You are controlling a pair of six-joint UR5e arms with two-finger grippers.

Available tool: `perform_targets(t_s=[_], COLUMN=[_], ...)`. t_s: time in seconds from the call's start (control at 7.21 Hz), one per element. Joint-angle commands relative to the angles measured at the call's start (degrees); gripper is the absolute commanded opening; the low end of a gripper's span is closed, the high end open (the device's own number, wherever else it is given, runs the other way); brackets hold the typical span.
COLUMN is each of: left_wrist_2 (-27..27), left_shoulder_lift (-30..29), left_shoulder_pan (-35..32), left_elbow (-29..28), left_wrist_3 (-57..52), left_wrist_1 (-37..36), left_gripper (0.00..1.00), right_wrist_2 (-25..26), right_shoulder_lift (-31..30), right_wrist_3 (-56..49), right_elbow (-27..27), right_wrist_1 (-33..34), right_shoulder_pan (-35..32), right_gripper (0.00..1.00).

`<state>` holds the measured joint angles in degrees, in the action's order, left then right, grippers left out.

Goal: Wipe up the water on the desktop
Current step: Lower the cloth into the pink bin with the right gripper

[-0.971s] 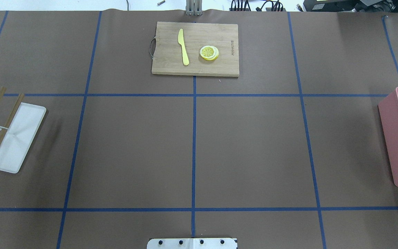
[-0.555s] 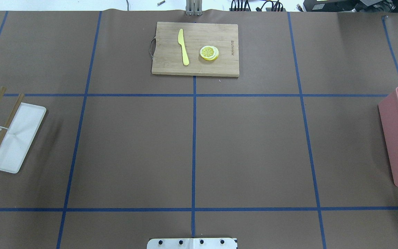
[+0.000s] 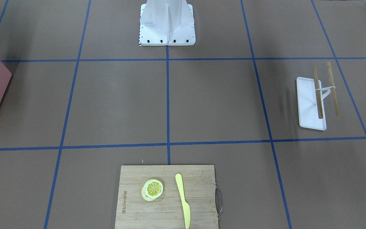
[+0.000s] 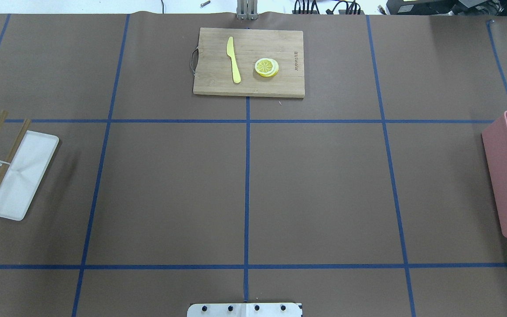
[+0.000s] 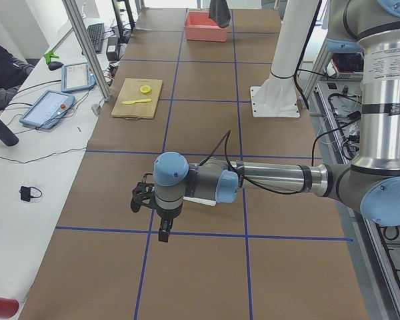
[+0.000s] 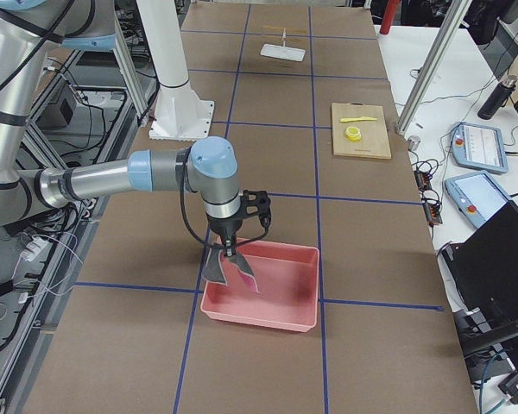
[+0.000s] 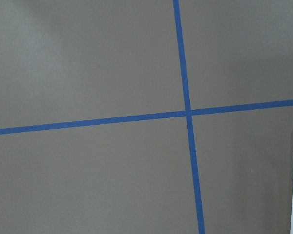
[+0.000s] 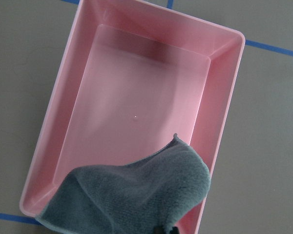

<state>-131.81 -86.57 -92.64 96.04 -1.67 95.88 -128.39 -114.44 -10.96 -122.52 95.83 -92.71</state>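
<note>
The brown desktop (image 4: 324, 189) with blue tape lines fills the overhead view. No plain puddle shows; a faint dark streak (image 4: 71, 164) lies beside the white tray, wet or shadow I cannot tell. My right gripper (image 6: 227, 250) holds a grey cloth (image 6: 217, 269) that hangs over the near end of the pink bin (image 6: 281, 297). In the right wrist view the cloth (image 8: 136, 195) drapes above the bin's corner (image 8: 136, 87). My left gripper (image 5: 164, 233) hovers above the desktop by the white tray; I cannot tell whether it is open or shut.
A bamboo cutting board (image 4: 249, 61) with a yellow knife (image 4: 234, 59) and lemon slices (image 4: 266, 67) lies at the far middle. A white tray (image 4: 22, 176) with chopsticks (image 4: 5, 165) is at the left. The robot base plate (image 4: 244, 309) sits at the near edge.
The grey cloth, at the right edge of the overhead view a second ago, has moved out of that view to the right. Nothing on the desktop has moved.
</note>
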Motion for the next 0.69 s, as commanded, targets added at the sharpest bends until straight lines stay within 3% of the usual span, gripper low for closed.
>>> perform_targets(t_s=[0.0, 0.14, 0.28, 0.56], left_wrist_2=[0.0, 0.0, 0.0, 0.0], left_shoulder_lift=[0.0, 0.0, 0.0, 0.0], left_shoulder_pan=[0.0, 0.0, 0.0, 0.0], left_elbow=[0.0, 0.0, 0.0, -0.1], left_wrist_3=[0.0, 0.0, -0.1, 0.0], left_wrist_1=[0.0, 0.1, 0.1, 0.1], left_gripper=[0.99, 0.99, 0.99, 0.99], right_wrist_2=[-0.5, -0.3, -0.5, -1.9], right_shoulder_lift=[-1.7, -1.2, -1.0, 2.0], right_wrist_3=[-0.4, -0.6, -0.8, 0.9], right_elbow=[2.4, 3.6, 3.4, 3.4], right_wrist_1=[-2.4, -2.5, -2.7, -3.8], right_shoulder_pan=[-0.1, 0.0, 0.1, 0.9], right_gripper=[0.0, 0.41, 0.99, 0.99])
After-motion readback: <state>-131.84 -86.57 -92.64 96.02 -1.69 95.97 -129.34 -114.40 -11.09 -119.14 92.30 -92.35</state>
